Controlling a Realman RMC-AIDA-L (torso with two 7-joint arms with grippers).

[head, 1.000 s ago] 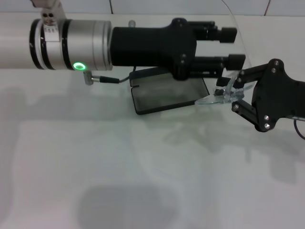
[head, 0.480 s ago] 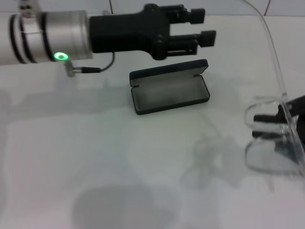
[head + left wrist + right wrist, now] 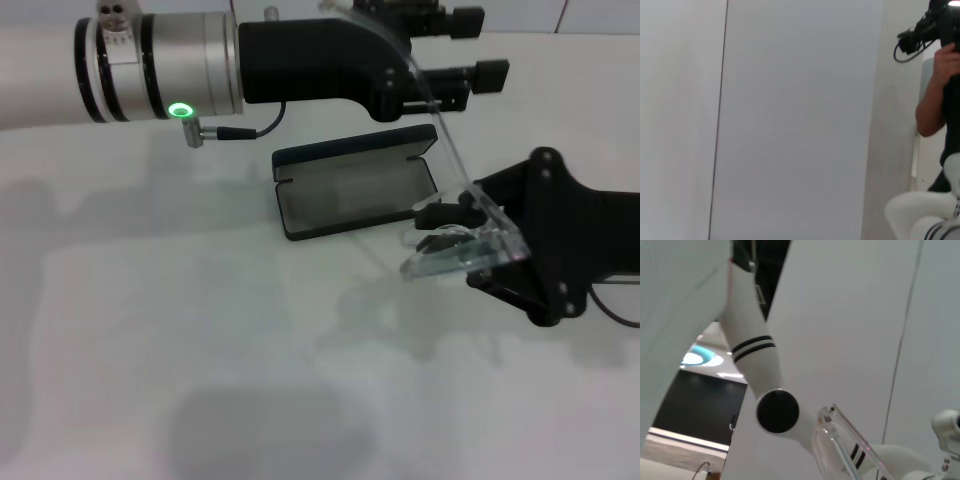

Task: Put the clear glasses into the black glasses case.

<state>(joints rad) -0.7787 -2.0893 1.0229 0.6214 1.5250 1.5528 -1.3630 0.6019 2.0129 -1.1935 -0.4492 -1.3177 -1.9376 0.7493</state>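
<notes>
The black glasses case (image 3: 355, 190) lies open on the white table, its lid standing up at the back and its grey lining showing. The clear glasses (image 3: 462, 255) hang just right of and in front of the case, with my right gripper (image 3: 445, 228) shut on them. One thin clear temple arm (image 3: 440, 130) rises up and back across the case's right end. In the right wrist view a piece of the clear glasses (image 3: 840, 452) shows close up. My left gripper (image 3: 485, 48) hovers open above and behind the case, holding nothing.
The white table (image 3: 200, 330) stretches wide in front of the case. A tiled wall (image 3: 560, 15) runs behind it. The left wrist view shows a plain wall and a person (image 3: 940, 75) holding a camera.
My right gripper has brought the glasses back in from the right edge, leftward towards the case. The left arm has shifted right, staying above and behind the case.
</notes>
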